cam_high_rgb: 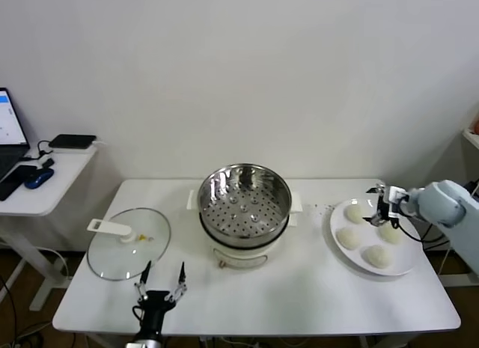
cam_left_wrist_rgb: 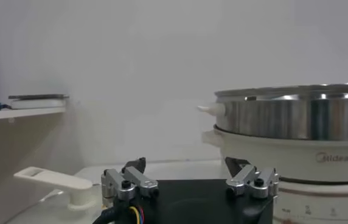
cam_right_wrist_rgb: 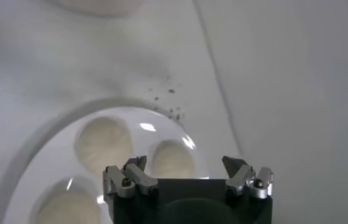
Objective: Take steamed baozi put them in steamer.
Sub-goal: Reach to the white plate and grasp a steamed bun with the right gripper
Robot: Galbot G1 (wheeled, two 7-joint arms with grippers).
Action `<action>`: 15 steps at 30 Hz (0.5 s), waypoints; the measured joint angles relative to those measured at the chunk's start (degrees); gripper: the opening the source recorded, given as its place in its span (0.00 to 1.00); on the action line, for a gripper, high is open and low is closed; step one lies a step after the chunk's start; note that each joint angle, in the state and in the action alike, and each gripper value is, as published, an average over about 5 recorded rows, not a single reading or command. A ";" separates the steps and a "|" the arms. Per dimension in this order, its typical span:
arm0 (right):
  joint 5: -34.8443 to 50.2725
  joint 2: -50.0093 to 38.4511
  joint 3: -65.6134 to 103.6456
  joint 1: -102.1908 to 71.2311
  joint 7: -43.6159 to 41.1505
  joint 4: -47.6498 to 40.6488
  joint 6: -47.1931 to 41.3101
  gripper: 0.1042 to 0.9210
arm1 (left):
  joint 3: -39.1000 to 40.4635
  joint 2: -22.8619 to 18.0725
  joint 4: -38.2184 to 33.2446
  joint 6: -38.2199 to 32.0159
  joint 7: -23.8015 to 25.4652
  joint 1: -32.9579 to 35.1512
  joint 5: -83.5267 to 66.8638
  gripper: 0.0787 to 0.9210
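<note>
Right gripper (cam_high_rgb: 382,206), jaws apart and empty, hovers over the plate (cam_high_rgb: 340,249) so you can reach a steamed baozi (cam_high_rgb: 378,256); steamer (cam_high_rgb: 244,206) sits empty.

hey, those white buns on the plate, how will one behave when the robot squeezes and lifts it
The buns look smooth and puffy, so one probably dents under a firm squeeze and is likely light for its size. Their domed shape may let one roll on the plate if nudged. The right tool, open above them, looks wide enough to straddle one.
</note>
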 measured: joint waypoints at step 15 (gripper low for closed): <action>-3.89 13.14 -14.24 14.56 -10.66 -24.77 15.01 0.88 | -0.63 -0.04 1.18 -1.94 0.54 0.65 1.87 0.88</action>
